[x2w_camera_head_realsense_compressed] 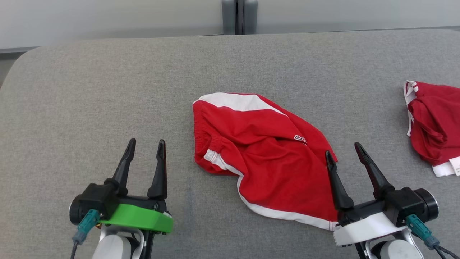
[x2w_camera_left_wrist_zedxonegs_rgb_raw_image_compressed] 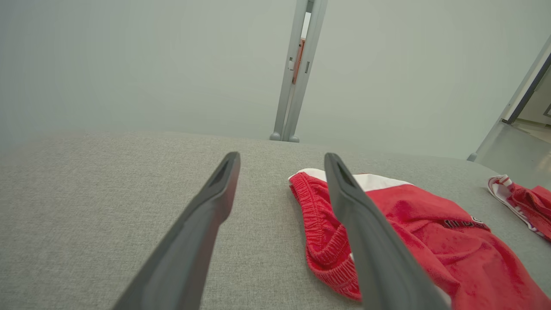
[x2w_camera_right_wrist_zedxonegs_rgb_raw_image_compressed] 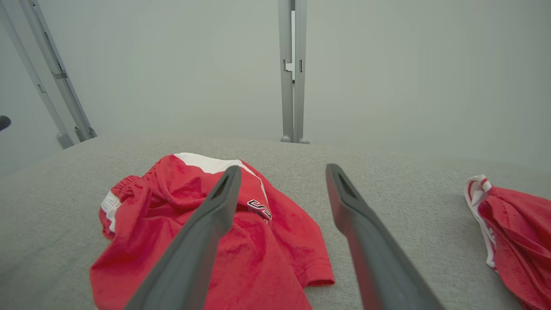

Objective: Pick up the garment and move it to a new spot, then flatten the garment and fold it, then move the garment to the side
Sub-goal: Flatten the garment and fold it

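Note:
A crumpled red garment (x2w_camera_head_realsense_compressed: pixel 266 154) with white trim lies in the middle of the grey table (x2w_camera_head_realsense_compressed: pixel 107 90); it also shows in the left wrist view (x2w_camera_left_wrist_zedxonegs_rgb_raw_image_compressed: pixel 413 228) and the right wrist view (x2w_camera_right_wrist_zedxonegs_rgb_raw_image_compressed: pixel 258 241). My left gripper (x2w_camera_head_realsense_compressed: pixel 145 146) hovers open to the left of it, apart from the cloth. My right gripper (x2w_camera_head_realsense_compressed: pixel 344 151) stands open at the garment's right edge, its left finger over the cloth and nothing held. From their own wrist cameras, the left gripper (x2w_camera_left_wrist_zedxonegs_rgb_raw_image_compressed: pixel 282 160) and the right gripper (x2w_camera_right_wrist_zedxonegs_rgb_raw_image_compressed: pixel 282 172) both have fingers spread wide.
A second red garment (x2w_camera_head_realsense_compressed: pixel 433 126) with white trim lies bunched at the table's right edge, also seen as a red heap (x2w_camera_right_wrist_zedxonegs_rgb_raw_image_compressed: pixel 512 232) in the right wrist view. A grey post (x2w_camera_head_realsense_compressed: pixel 239 16) stands behind the table's far edge.

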